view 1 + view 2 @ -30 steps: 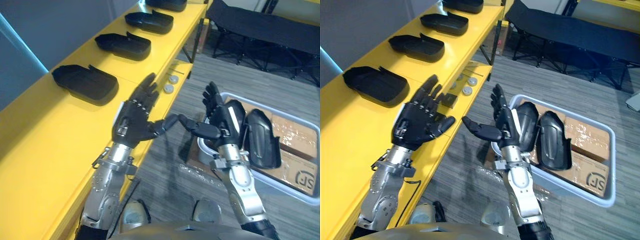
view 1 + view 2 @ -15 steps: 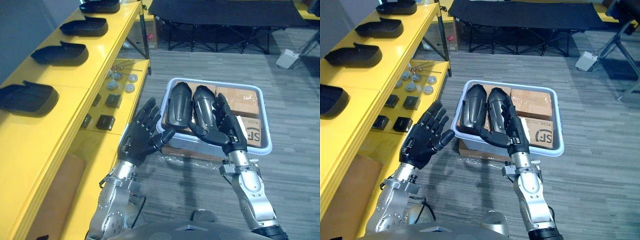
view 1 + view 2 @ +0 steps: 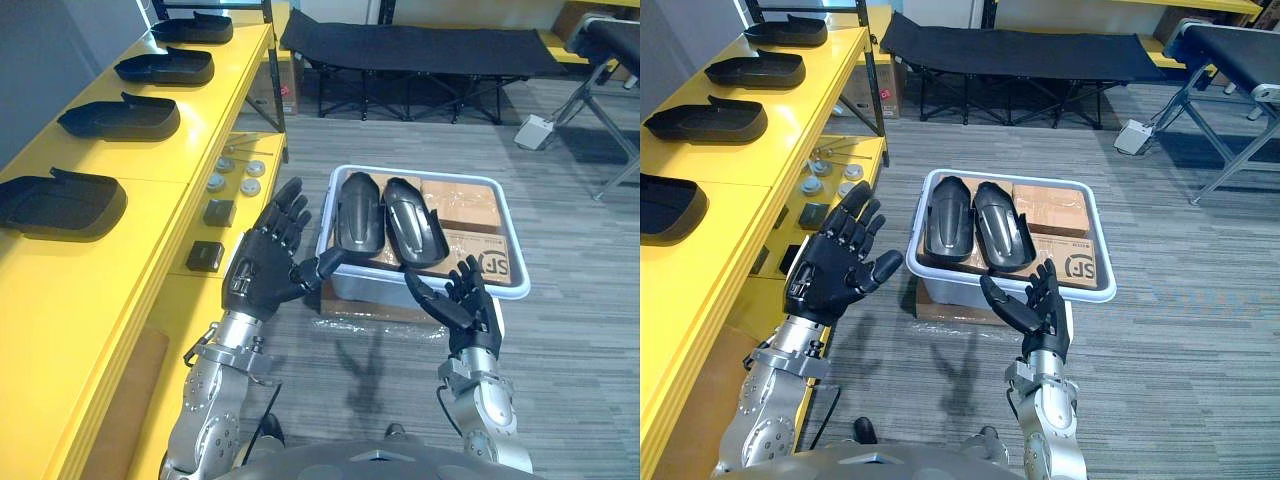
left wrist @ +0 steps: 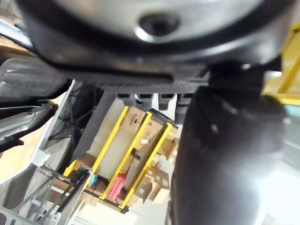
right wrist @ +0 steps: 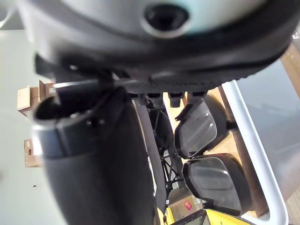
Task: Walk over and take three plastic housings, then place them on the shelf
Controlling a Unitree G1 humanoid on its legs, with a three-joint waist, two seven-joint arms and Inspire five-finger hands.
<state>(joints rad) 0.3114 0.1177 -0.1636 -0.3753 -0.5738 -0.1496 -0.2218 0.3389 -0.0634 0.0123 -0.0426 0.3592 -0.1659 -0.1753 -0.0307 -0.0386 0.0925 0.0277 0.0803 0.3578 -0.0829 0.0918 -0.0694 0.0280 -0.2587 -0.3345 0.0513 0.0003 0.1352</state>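
**Left eye view: nothing in hand, two housings (image 3: 385,210) lying in the bin (image 3: 520,285)**

The yellow shelf (image 3: 130,270) runs from 7 to 11 o'clock and carries four black housings (image 3: 118,117) in a row. By that count the placing looks well along, with another pickup likely next. The white bin sits at centre on the floor. The left hand (image 3: 262,275) is raised at the bin's 9 o'clock and the right hand (image 3: 465,305) is palm-up at its 6. Both have their fingers spread and hold nothing.
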